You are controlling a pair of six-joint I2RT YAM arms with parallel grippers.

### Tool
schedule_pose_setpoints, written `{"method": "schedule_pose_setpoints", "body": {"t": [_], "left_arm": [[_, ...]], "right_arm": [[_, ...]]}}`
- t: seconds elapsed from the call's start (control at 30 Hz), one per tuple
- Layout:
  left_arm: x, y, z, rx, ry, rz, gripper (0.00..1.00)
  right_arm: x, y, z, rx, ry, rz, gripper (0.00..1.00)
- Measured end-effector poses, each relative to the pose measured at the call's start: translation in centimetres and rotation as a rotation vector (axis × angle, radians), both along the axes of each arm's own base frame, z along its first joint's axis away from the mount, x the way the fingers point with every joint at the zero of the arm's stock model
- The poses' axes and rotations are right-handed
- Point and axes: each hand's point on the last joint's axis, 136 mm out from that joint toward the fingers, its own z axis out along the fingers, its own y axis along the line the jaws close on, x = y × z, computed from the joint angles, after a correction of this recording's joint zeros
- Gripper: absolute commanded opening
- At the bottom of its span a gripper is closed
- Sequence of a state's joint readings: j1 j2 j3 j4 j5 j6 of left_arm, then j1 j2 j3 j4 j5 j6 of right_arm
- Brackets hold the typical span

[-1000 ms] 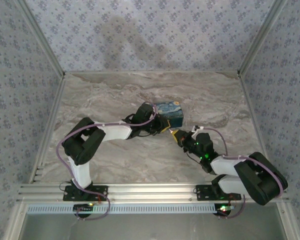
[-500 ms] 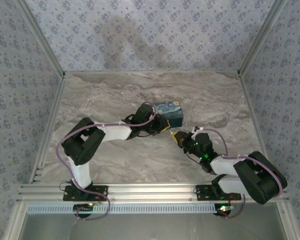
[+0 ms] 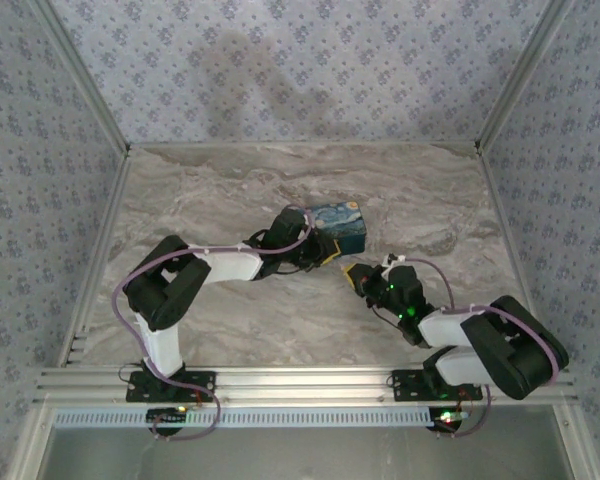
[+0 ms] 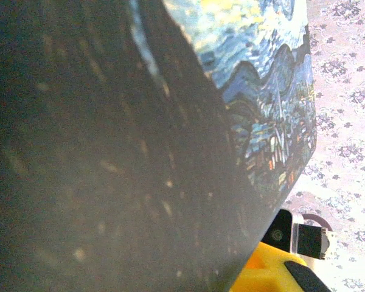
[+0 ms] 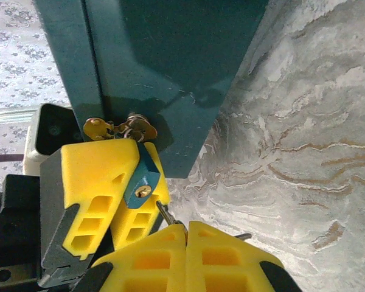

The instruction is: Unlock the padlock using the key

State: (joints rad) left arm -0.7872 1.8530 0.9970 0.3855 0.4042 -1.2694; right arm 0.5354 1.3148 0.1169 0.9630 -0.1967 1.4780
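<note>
Left jaws hold padlock [image 5: 140,177], right jaws key [image 5: 165,213], beside starry-painted box [image 5: 164,73].

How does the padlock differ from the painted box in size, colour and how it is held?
The padlock is far smaller than the box. The padlock is plain blue with a brass keyhole; the box is dark teal on its side, with a painting on top. The left gripper clamps the padlock, while the box stands on the table. Both are bluish.
</note>
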Motion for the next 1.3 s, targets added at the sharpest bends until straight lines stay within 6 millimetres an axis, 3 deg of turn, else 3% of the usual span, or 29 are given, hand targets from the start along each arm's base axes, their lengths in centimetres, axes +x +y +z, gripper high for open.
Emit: {"method": "schedule_pose_setpoints", "body": {"t": [0.63, 1.3], "left_arm": [[0.1, -0.1, 0.2, -0.012, -0.004, 0.003, 0.15], [0.4, -0.4, 0.8, -0.04, -0.009, 0.026, 0.15]], "right_arm": [[0.6, 0.0, 1.1, 0.017, -0.03, -0.01, 0.0], [1.6, -0.2, 0.8, 0.036, 0.003, -0.039, 0.0]]}}
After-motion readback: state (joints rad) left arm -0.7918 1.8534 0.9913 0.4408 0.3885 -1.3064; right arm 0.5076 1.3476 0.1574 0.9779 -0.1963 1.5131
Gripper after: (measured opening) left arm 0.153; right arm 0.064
